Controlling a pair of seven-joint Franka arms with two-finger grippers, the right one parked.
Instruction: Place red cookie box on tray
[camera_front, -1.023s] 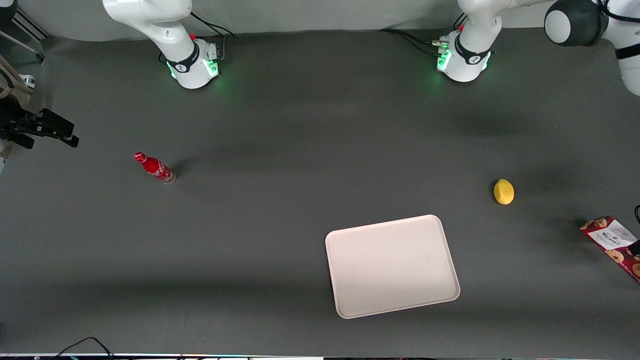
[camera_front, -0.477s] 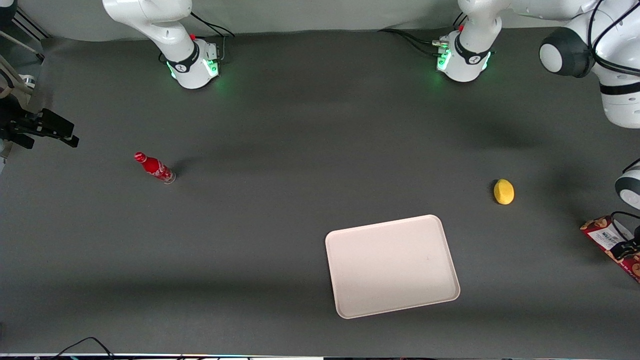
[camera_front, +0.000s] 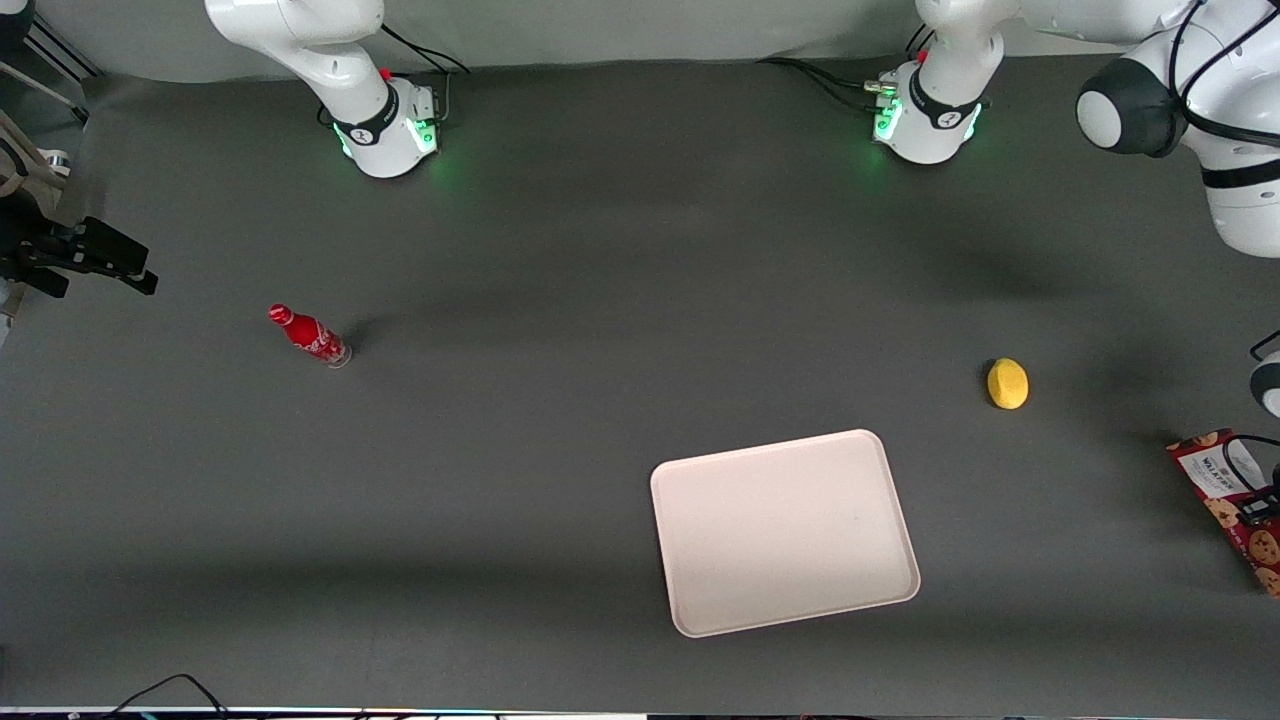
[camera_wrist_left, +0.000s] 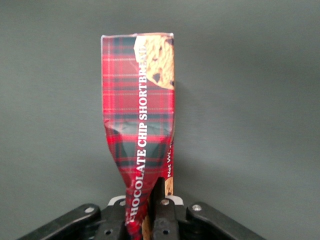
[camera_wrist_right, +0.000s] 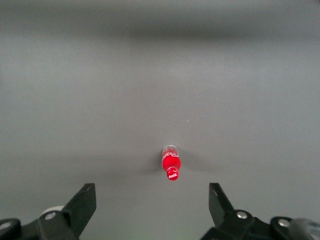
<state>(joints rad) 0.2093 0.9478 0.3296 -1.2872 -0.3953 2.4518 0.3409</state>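
The red cookie box (camera_front: 1222, 486) lies at the working arm's end of the table, partly cut off by the picture's edge. My left gripper (camera_front: 1256, 507) is on it. In the left wrist view the gripper (camera_wrist_left: 150, 194) is shut on the box (camera_wrist_left: 140, 115). The tartan carton is pinched in and dented between the fingers (camera_wrist_left: 159, 200). The pale pinkish-white tray (camera_front: 785, 530) lies flat and bare, nearer the front camera than the table's middle and well away from the box toward the parked arm's end.
A yellow lemon (camera_front: 1007, 383) lies between the tray and the box, farther from the front camera than both. A small red bottle (camera_front: 308, 336) stands toward the parked arm's end; it also shows in the right wrist view (camera_wrist_right: 171, 162). Dark mat covers the table.
The left arm has come down over the box and its gripper has closed on it. The box has turned and shifted slightly. Tray, lemon and bottle have not moved.
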